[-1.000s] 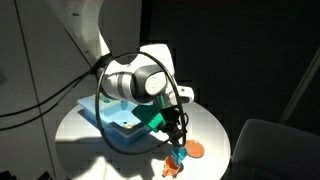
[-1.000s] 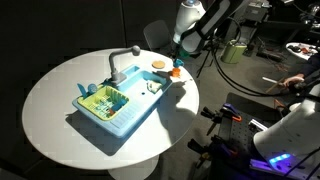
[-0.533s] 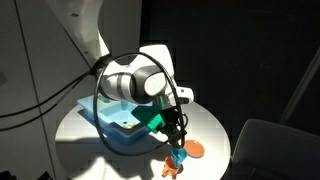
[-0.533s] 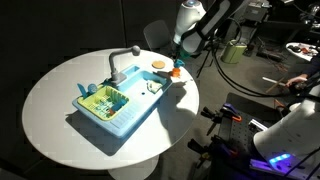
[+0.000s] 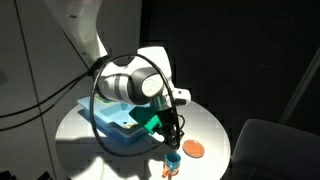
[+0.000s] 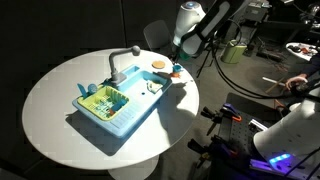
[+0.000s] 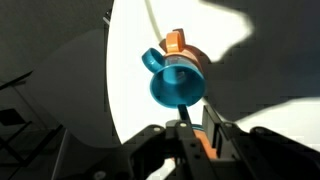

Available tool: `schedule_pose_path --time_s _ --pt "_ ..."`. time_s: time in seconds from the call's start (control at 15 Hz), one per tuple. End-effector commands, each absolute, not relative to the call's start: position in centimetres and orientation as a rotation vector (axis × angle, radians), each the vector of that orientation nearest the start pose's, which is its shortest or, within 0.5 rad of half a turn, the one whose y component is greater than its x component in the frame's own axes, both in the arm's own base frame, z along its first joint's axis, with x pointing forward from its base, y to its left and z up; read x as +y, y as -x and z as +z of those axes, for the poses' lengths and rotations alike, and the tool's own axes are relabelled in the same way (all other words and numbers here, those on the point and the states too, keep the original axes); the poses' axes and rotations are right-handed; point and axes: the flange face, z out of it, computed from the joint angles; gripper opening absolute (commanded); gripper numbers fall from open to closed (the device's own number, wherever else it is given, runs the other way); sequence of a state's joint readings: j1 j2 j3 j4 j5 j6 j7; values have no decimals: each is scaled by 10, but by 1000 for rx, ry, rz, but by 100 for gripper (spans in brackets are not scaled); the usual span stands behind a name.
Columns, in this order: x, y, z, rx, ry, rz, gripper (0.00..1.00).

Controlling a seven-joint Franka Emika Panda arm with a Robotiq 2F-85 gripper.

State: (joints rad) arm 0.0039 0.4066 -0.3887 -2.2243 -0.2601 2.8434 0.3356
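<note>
My gripper (image 7: 195, 125) is opening at the near rim of a blue cup (image 7: 178, 85), seen from above in the wrist view. An orange piece (image 7: 176, 43) sticks out at the cup's far side. In both exterior views the gripper (image 5: 172, 138) (image 6: 178, 60) has let go of the cup (image 5: 172, 158) (image 6: 174, 71) low over the round white table (image 6: 60, 110), near its edge. A flat orange plate (image 5: 193, 149) (image 6: 158, 65) lies on the table just beside the cup. Whether the cup touches the table is not clear.
A blue toy sink (image 6: 125, 115) (image 5: 112, 122) with a grey faucet (image 6: 122, 58) and green items (image 6: 103, 98) in its basin stands mid-table. A dark chair (image 5: 272, 150) is beyond the table edge. Equipment and a person's arm (image 6: 290, 80) are at the side.
The gripper has opened and let go of the blue cup beside the orange plate.
</note>
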Motion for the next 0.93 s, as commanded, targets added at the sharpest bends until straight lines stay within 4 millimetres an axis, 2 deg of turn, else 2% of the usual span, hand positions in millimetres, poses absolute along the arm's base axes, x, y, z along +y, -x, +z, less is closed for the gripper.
schedule_pose_path --time_s 0.0,0.4,0.67,0.87 --pt "-201 -534 227 762 3293 -376 53" --pt "-203 -528 243 803 3253 -397 98" --pt "-212 -521 255 934 3188 -384 100" --pt "-223 -513 256 1055 3134 -331 100"
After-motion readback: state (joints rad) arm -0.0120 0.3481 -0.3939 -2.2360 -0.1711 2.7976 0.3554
